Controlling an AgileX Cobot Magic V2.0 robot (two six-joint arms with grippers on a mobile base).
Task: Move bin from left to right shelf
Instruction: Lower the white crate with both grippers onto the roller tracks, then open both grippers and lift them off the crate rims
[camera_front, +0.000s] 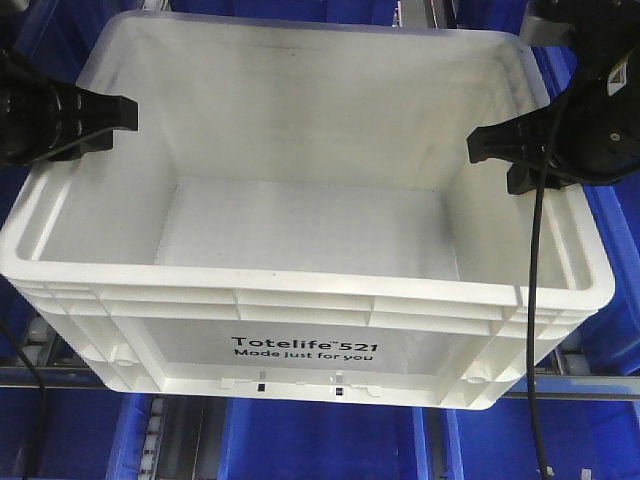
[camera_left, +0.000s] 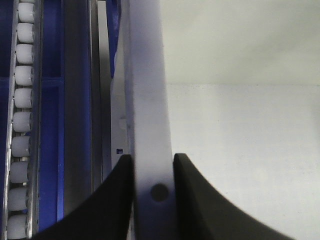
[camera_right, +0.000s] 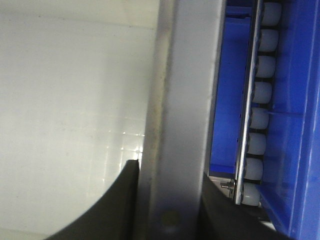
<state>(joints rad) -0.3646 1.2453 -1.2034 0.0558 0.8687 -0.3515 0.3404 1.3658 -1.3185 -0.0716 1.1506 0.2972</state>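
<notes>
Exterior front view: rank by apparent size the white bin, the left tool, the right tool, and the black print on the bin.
1. White bin, by far the largest.
2. Left tool and right tool: alike, both cropped, so unranked.
3. Black print, smallest.

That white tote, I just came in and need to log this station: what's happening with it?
Both arms have hold of the white tote, one on each side wall. The left gripper is clamped over the left rim, one finger inside and one outside, and the right gripper does the same on the right rim. The tote is empty and sits over the roller rails, with blue bins around and below it.
</notes>
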